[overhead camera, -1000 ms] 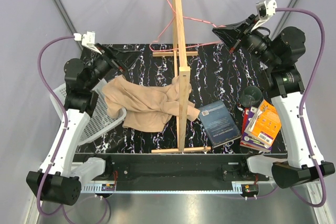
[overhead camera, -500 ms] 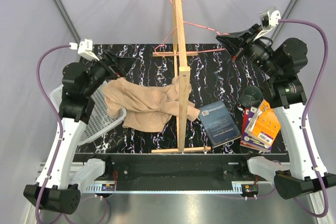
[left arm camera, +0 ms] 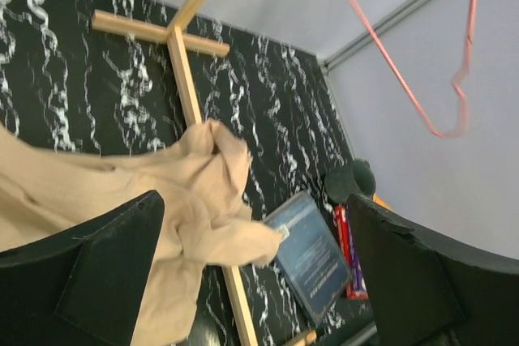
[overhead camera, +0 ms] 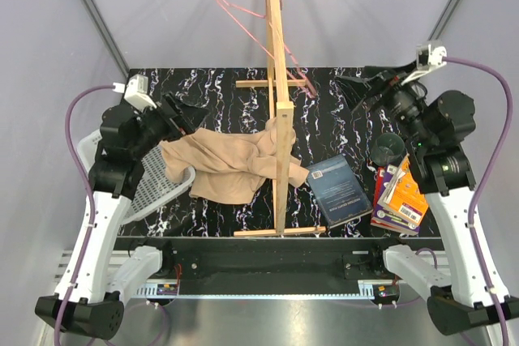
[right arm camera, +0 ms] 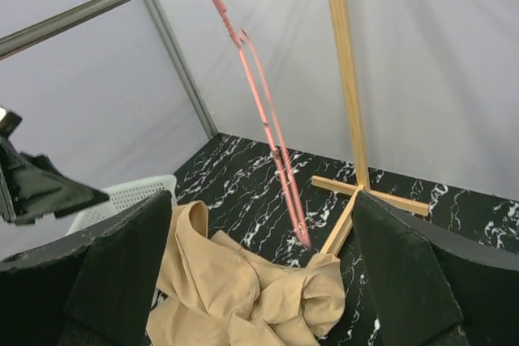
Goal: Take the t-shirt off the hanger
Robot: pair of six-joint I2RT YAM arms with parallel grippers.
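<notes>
The black marbled counter (overhead camera: 211,91) shows bare surface along its far edge, both left of the wooden stand (overhead camera: 280,119) and between the stand's far foot and the right arm. The stand's upright rises mid-counter, with a crossbar foot at the far side and another at the near edge.

The t-shirt (overhead camera: 223,168) lies crumpled on the counter left of centre. Its right end is bunched against the stand's pole, and its left edge laps over the rim of the white basket (overhead camera: 150,188) that overhangs the counter's left edge.

A blue book (overhead camera: 339,190) lies just right of the pole, with a stack of books (overhead camera: 401,196) at the right edge.

The hanger (left arm camera: 381,46) is bare, tilted in the air beside the pole above the shirt; what it hangs from cannot be told.

A dark cup (overhead camera: 388,148) stands behind the stack.

The left tool (overhead camera: 188,111) is spread and empty above the shirt's far-left edge. The right tool (overhead camera: 361,87) is spread and empty over the far right corner.
</notes>
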